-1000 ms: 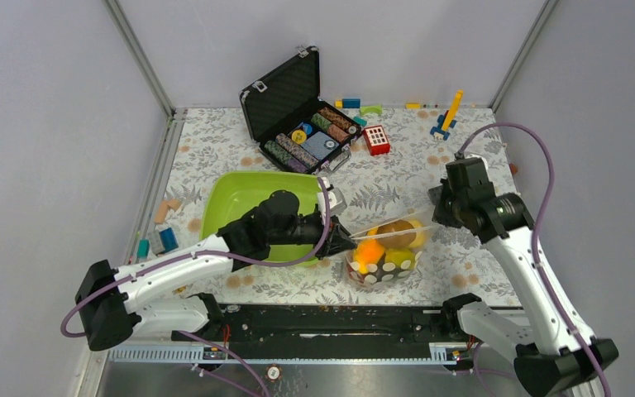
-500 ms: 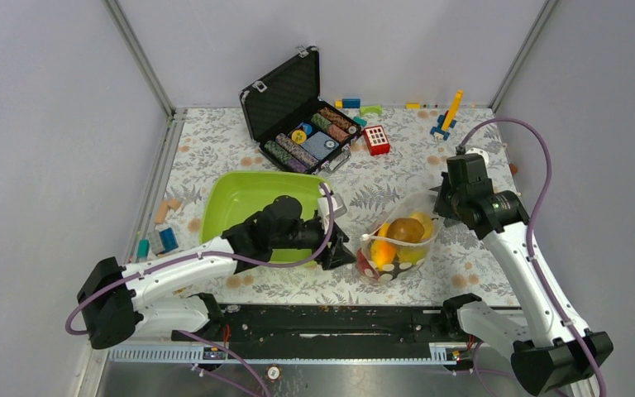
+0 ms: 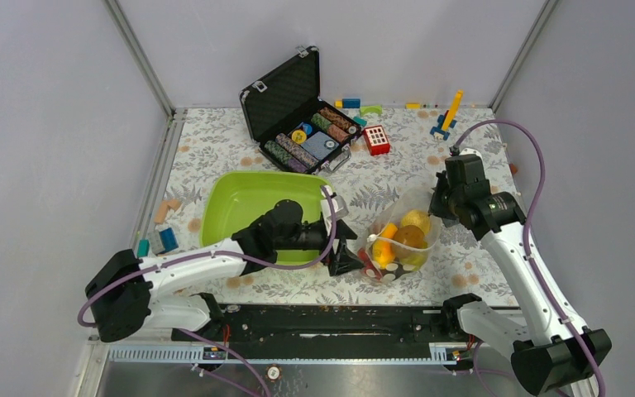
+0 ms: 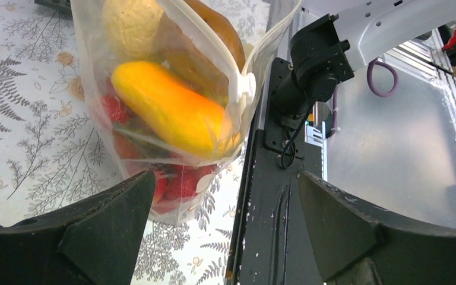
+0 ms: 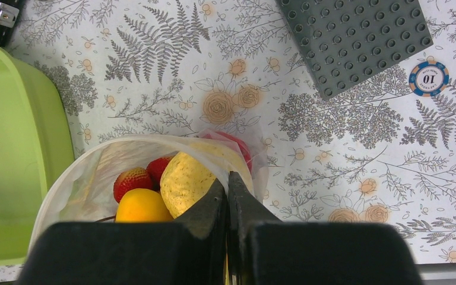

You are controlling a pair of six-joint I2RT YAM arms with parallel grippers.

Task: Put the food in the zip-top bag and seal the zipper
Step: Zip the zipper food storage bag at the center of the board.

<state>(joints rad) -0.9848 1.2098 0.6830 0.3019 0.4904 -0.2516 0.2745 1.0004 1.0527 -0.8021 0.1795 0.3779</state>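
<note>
Pinches zip-top bag at far-right rim with clenched right end effector, keeping mouth raised and food contained. Rests bag base on worktop, right of lime-green tray. Spreads left end effector wide, released, just left of bag.

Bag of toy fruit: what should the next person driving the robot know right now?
Left gripper: open, beside the zip-top bag, holding nothing.
Right gripper: shut on the bag's rim.
Food: inside the bag, which rests on the table.
Done: food loaded.
Left to do: the zipper is not closed and the mouth gapes; seal it.
</note>
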